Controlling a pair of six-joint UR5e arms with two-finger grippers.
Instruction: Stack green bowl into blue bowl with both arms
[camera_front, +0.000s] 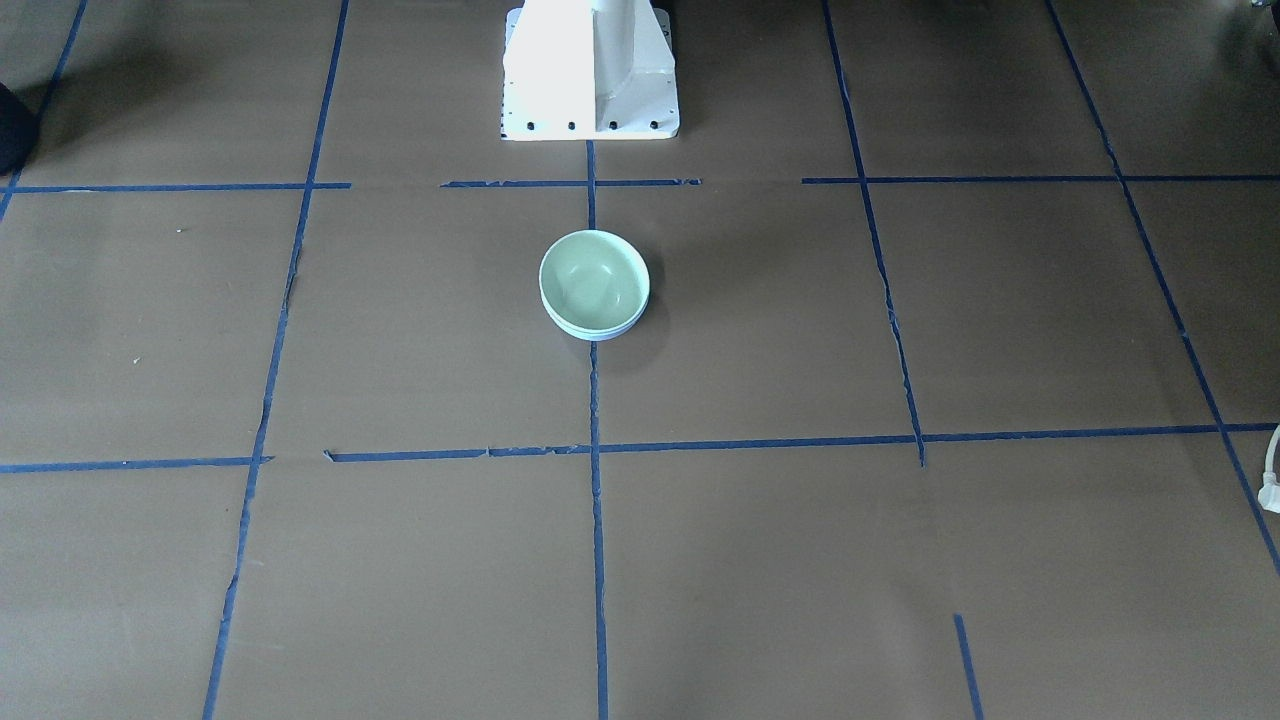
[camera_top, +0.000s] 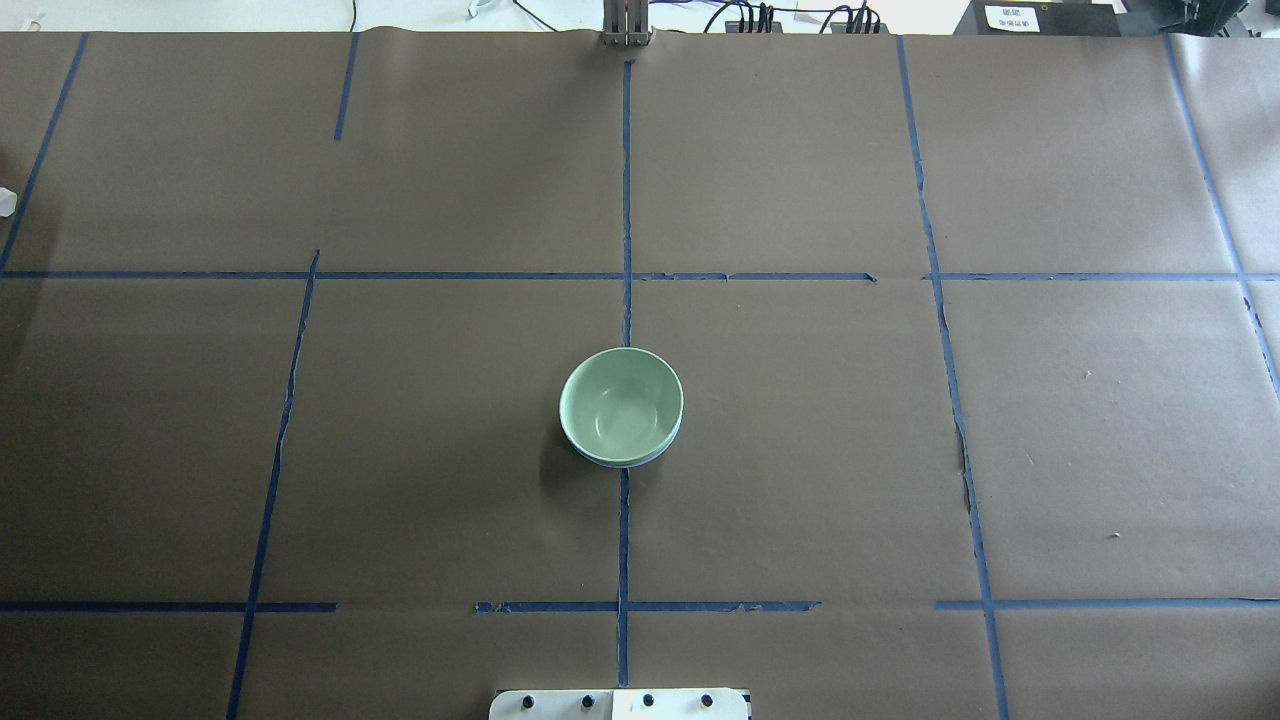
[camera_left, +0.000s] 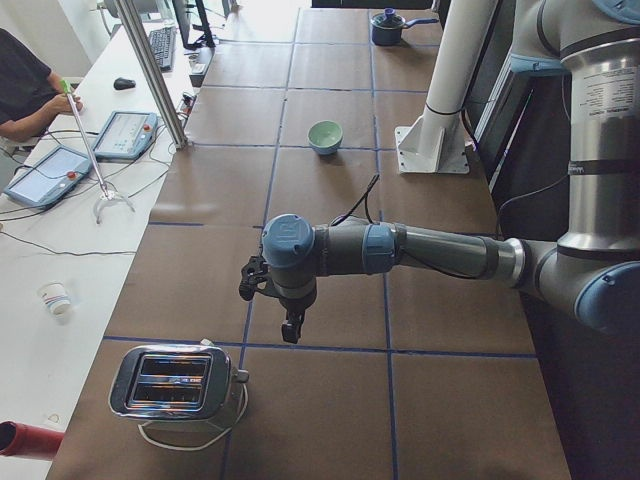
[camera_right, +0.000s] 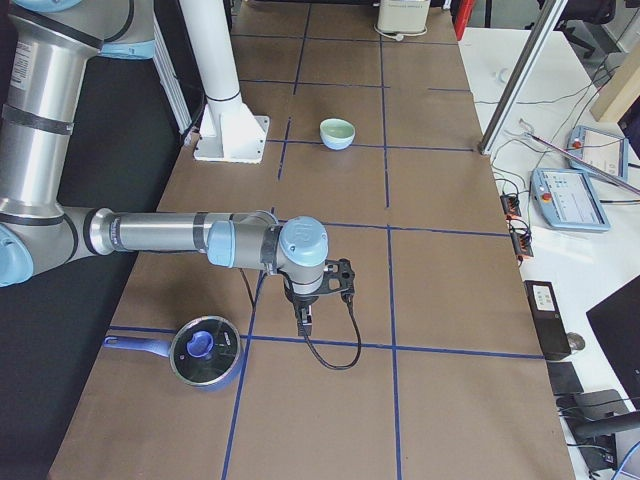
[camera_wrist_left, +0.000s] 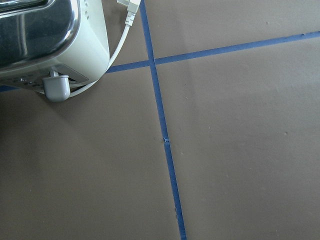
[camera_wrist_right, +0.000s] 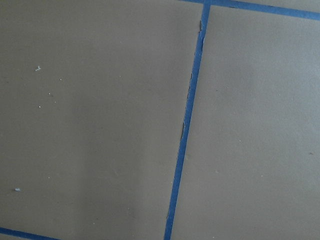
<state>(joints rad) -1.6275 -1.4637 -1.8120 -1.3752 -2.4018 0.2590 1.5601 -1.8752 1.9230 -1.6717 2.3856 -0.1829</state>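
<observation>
Left arm (camera_left: 430, 250) reaches out low over the brown-papered surface (camera_top: 800, 450), off to my left end. My left fingers (camera_left: 292, 328) point down just beside a chrome toaster (camera_left: 175, 385), not touching it. Cannot tell if they're released or clenched; nothing seen in them. Left wrist view: toaster corner, its white cord, blue tape cross.

Right arm (camera_right: 160, 233) is mirrored at my right end, with the right fingers (camera_right: 305, 322) hanging above a blue tape line (camera_right: 320, 342), near a dark pot (camera_right: 205, 352) with a blue-knobbed lid. Their grip state can't be judged either. Right wrist view: bare paper and tape only.

Just ahead of my white pedestal (camera_front: 590, 70), mid-surface on the centre tape line, well apart from both arms: the green bowl (camera_front: 594, 280) sits upright, nested inside the blue bowl (camera_front: 596, 334), of which only a thin rim sliver shows beneath.

Far edge: a white label (camera_top: 1010, 15) on a black box, print too small to read.
</observation>
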